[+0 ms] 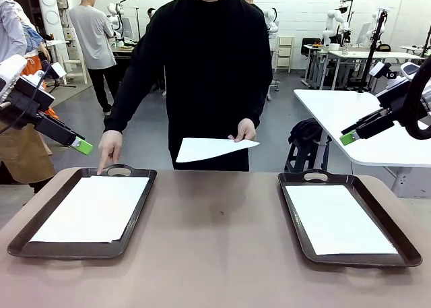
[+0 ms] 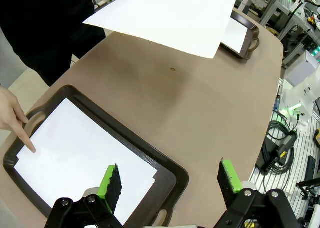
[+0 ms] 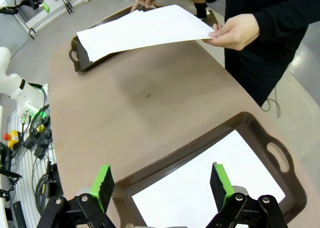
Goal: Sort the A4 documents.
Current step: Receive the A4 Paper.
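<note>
The person holds one white A4 sheet (image 1: 214,147) flat in one hand above the table's far edge; the sheet (image 2: 167,19) (image 3: 142,29) also hangs over the far table in both wrist views. More A4 sheets lie in the left brown tray (image 1: 20,235) as a stack (image 1: 94,207) and in the right brown tray (image 1: 404,244) as a stack (image 1: 339,218). The person's other hand (image 1: 109,149) points a finger at the left tray's far rim. My left gripper (image 1: 81,145) (image 2: 170,180) hovers open above the left tray. My right gripper (image 1: 347,137) (image 3: 161,183) hovers open above the right tray.
The brown tabletop (image 1: 219,247) between the trays is bare. A white table (image 1: 363,119) stands behind at the right. Other people and benches stand far back.
</note>
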Action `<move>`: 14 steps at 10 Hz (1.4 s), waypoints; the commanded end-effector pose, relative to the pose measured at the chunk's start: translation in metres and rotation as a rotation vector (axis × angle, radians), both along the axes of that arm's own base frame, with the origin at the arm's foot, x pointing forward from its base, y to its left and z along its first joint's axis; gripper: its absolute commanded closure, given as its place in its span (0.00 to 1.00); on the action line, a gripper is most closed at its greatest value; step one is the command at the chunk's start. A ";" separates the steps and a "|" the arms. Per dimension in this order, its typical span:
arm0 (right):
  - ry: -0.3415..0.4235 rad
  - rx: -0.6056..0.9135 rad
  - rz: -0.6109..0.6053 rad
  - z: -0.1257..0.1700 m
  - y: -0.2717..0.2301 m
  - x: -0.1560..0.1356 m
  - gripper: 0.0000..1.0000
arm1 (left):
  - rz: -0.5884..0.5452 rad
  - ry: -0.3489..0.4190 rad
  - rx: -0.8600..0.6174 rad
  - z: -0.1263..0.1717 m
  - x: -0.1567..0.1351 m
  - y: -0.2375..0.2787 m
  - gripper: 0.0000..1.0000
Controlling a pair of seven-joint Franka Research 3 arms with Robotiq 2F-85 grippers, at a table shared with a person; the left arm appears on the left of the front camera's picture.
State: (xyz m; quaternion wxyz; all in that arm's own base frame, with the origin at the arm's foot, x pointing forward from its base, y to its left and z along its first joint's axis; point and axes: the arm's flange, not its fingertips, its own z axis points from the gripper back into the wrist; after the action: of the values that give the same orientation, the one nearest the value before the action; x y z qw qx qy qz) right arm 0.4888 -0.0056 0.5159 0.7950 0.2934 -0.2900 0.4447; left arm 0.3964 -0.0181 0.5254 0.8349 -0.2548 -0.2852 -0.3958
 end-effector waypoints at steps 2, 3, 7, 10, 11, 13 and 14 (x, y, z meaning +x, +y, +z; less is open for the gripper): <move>0.002 0.007 0.005 -0.001 0.001 0.000 0.00 | -0.011 -0.009 -0.021 -0.002 0.000 0.001 0.00; 0.002 0.007 0.005 -0.001 0.001 0.000 0.00 | -0.011 -0.009 -0.021 -0.002 0.000 0.001 0.00; 0.002 0.007 0.005 -0.001 0.001 0.000 0.00 | -0.011 -0.009 -0.021 -0.002 0.000 0.001 0.00; 0.002 0.007 0.005 -0.001 0.001 0.000 0.00 | 0.000 0.000 0.000 0.000 0.000 0.000 0.00; 0.002 0.007 0.005 -0.001 0.001 0.000 0.00 | 0.021 0.045 -0.042 -0.004 0.009 0.001 0.00; 0.002 0.007 0.005 -0.001 0.001 0.000 0.00 | 0.045 0.137 -0.163 -0.005 0.033 -0.003 0.00; 0.002 0.007 0.005 -0.001 0.001 0.000 0.00 | 0.064 0.176 -0.229 -0.008 0.049 -0.005 0.00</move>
State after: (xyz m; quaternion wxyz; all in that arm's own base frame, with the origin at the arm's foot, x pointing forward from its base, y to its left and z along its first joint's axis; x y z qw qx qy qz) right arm 0.4888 -0.0055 0.5158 0.7951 0.2934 -0.2899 0.4447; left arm 0.4225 -0.0230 0.5129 0.8376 -0.3305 -0.2666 -0.3438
